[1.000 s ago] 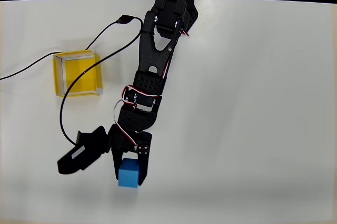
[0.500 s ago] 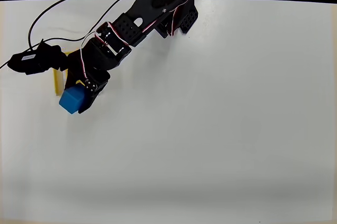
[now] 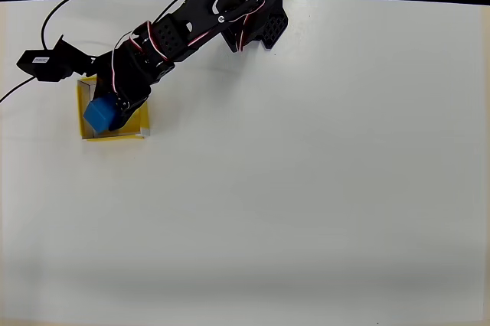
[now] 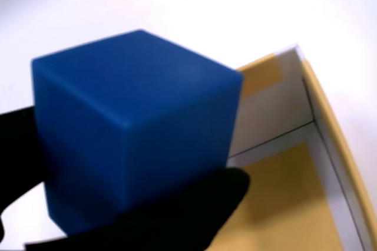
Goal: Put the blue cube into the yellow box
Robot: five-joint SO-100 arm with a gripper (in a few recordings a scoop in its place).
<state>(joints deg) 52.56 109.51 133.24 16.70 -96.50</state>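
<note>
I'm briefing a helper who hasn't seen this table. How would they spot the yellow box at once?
On the white table, follow the black arm toward the upper left in the overhead view. Under its tool, which holds the blue cube, sits the yellow box: a shallow, square, open tray, the only yellow thing there.

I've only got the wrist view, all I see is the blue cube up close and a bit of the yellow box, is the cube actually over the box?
Observer: Yes. In the overhead view the blue cube sits inside the outline of the yellow box, toward its left side in the picture.
Operator: Is it held, or already down?
Observer: The gripper is shut on it; black fingers press its sides. Whether it touches the floor, I cannot tell.
Operator: Anything around the box I might hit?
Observer: A black cable loops above the box in the overhead view, and the arm reaches in from the table's top edge.
</note>
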